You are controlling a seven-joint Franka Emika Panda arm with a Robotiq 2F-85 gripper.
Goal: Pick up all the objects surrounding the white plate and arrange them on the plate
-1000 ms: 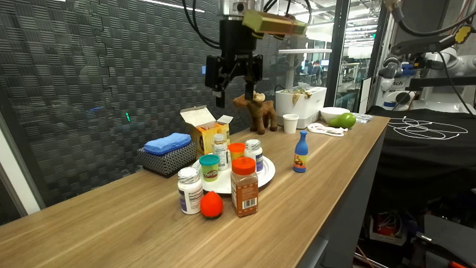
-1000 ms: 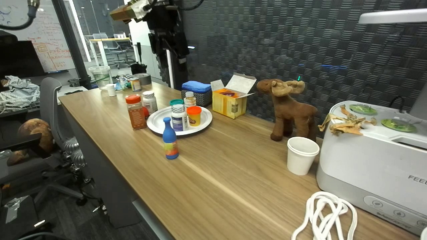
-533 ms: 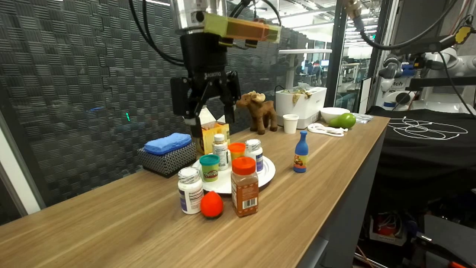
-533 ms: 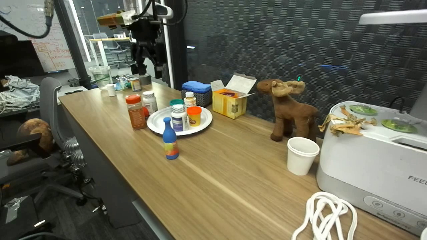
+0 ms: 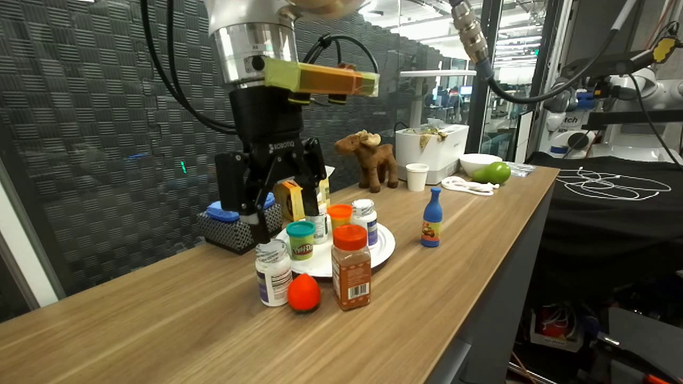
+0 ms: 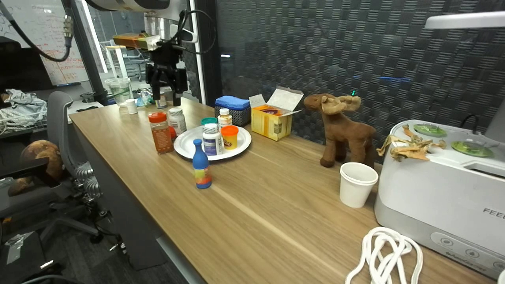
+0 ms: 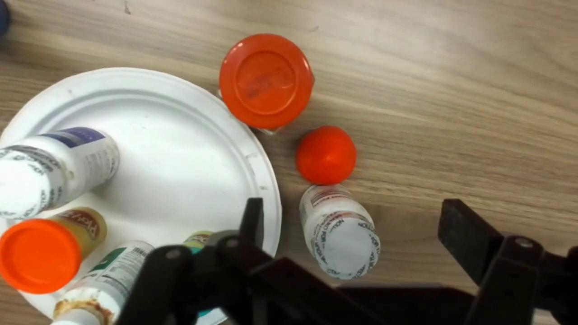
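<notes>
On the table (image 6: 272, 209), red ball (image 7: 326, 155) and yellow box (image 6: 272, 125) flank the plate (image 7: 180, 153).

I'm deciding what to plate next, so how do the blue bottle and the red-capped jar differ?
The blue bottle narrows to a slim neck; the red-capped jar is broad up to its cap. The bottle is mostly blue, the jar reddish brown below the cap. The bottle stands apart from the white plate; the jar, close beside its rim. Both stand upright on the tabletop.
</notes>
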